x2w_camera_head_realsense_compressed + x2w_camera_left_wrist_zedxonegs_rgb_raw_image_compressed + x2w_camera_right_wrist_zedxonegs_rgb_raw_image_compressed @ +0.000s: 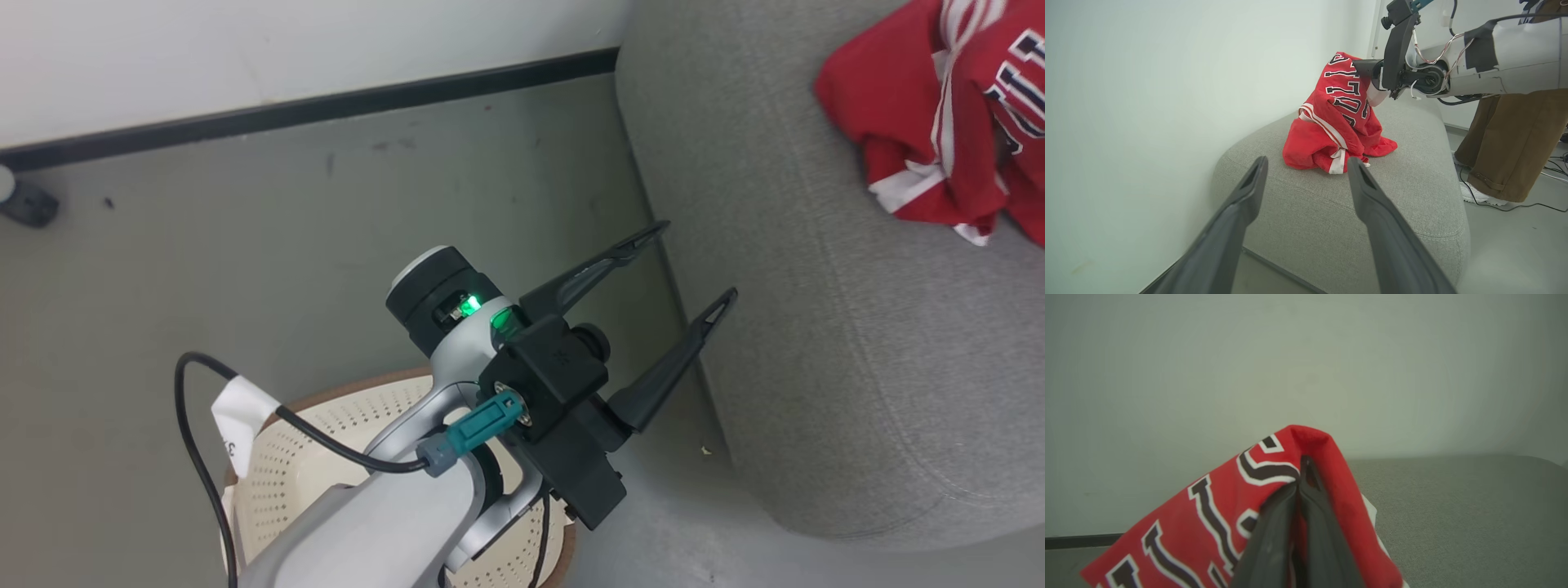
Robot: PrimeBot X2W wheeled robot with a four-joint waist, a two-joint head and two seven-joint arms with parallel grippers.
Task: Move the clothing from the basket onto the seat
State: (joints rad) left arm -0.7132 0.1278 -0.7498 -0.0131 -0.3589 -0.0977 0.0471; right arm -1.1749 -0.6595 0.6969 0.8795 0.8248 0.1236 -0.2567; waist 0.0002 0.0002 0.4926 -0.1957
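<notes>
Right jaws are gripping, fully closed, a fold of the red fabric sports clothing with navy white-outlined lettering (1208, 506), holding one peak up. The rest is lying on the large grey upholstered seat (816, 327), at 2 o'clock in the head view. Left jaws are standing wide open, empty, beside the seat edge. The oval cream perforated plastic basket with brown rim (277, 482) is sitting at 7 o'clock.

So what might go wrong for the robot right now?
The right hand is shut on the jersey; pulling back without opening could drag it off the seat. A person's leg stands close by, so a wide swing might hit it.
</notes>
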